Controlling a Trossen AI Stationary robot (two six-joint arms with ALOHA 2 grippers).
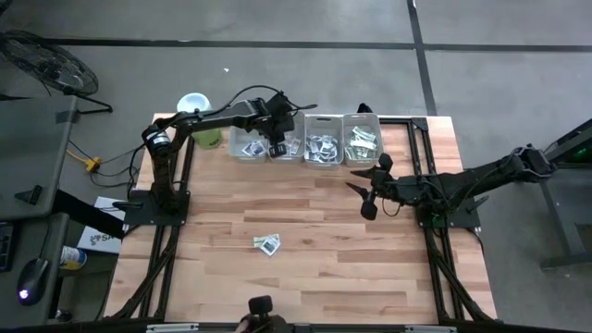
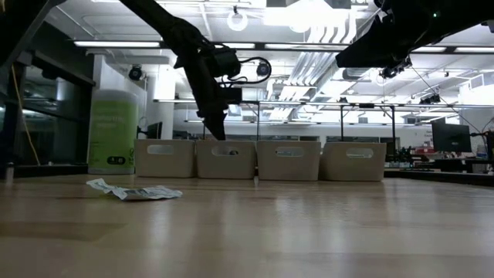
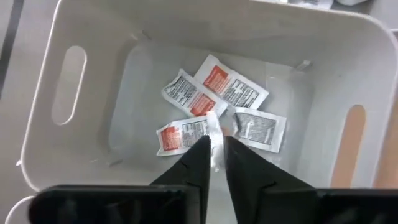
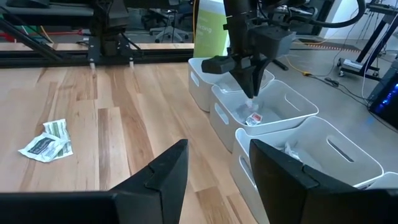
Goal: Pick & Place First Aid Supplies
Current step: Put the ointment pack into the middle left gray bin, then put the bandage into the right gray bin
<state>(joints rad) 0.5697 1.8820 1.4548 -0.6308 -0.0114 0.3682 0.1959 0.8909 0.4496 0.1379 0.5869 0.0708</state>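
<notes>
Grey concrete floor [image 1: 277, 55] with dark seams surrounds the wooden surface [image 1: 305, 277]; a floor fan [image 1: 46, 60] stands at ten o'clock; ceiling strip lights [image 2: 116, 44] glow beyond.

We see four bins [image 1: 313, 148] in a row along the table's [image 1: 305, 277] far edge, a canister [image 1: 196, 116] beside the leftmost. The left gripper [image 1: 276, 146] hangs over the second bin [image 3: 348, 68], packets [image 3: 214, 109] inside. Two packets [image 1: 266, 243] lie mid-table; the right gripper [image 1: 365, 190] waits right.
</notes>
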